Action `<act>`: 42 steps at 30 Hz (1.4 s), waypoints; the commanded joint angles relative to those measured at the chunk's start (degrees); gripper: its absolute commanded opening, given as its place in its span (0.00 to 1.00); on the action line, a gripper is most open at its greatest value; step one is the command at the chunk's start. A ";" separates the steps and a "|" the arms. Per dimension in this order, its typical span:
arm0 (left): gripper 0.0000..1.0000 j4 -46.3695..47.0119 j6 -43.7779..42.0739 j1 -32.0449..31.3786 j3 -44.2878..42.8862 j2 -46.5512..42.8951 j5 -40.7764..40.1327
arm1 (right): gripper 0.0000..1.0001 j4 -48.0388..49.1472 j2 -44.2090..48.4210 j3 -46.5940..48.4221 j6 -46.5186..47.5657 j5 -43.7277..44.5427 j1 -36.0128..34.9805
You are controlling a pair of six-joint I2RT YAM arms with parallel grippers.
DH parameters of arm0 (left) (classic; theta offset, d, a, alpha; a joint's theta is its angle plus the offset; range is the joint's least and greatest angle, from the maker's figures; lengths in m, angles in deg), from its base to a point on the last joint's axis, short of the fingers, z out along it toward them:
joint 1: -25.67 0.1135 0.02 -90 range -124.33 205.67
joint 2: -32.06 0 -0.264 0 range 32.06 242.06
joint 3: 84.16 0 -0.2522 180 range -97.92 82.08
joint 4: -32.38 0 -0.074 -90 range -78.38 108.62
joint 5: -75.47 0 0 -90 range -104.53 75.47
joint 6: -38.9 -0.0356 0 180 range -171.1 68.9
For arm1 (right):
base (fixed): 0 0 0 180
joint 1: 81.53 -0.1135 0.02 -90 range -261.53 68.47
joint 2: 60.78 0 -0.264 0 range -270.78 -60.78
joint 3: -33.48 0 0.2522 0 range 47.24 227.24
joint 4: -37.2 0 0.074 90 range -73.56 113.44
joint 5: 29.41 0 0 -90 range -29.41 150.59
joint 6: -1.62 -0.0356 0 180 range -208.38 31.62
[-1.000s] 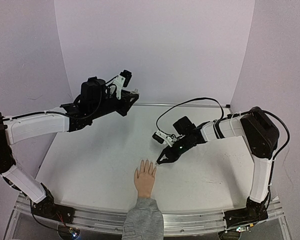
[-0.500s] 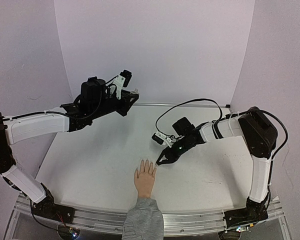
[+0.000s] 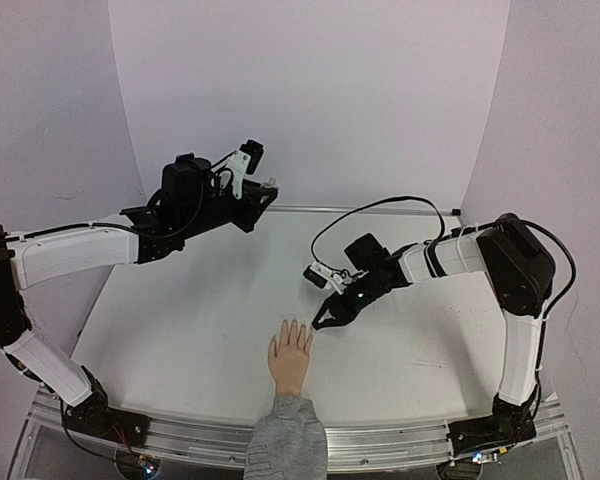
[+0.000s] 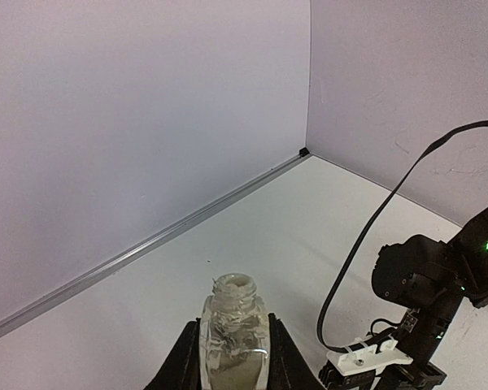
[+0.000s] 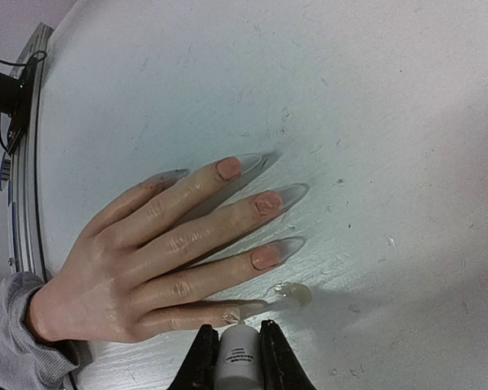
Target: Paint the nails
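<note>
Right gripper (image 5: 237, 348) with brush (image 5: 238, 367), just beside the nails (image 5: 266, 202)

Right arm's elbow (image 3: 521, 262) slightly further left.

A white tabletop (image 3: 210, 330) fills the space, its matte surface flecked with small scuffs and dark specks, boxed in on three sides by plain pale panels: a back wall (image 3: 310, 100) ahead, with a left wall (image 3: 40, 130) and a right wall (image 3: 570, 120) angling in beside it. A thin metal strip (image 4: 146, 244) runs along the seam where the back wall meets the tabletop, and a slotted aluminium rail (image 3: 400, 445) edges the near side. The light is soft and even — faintly lilac on the walls — with only weak shadows.
</note>
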 commanded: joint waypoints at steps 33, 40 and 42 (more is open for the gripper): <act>0.00 3.65 0.34 0.29 -0.63 -2.24 0.54 | 0.00 -2.75 -0.93 2.92 0.52 -0.57 -0.52; 0.00 3.65 0.23 0.28 -0.32 -2.43 0.36 | 0.00 -2.57 -1.53 3.92 0.30 -0.30 -0.61; 0.00 3.65 0.25 0.28 -0.27 -2.43 0.36 | 0.00 -2.73 -1.93 4.10 0.07 -0.35 -0.65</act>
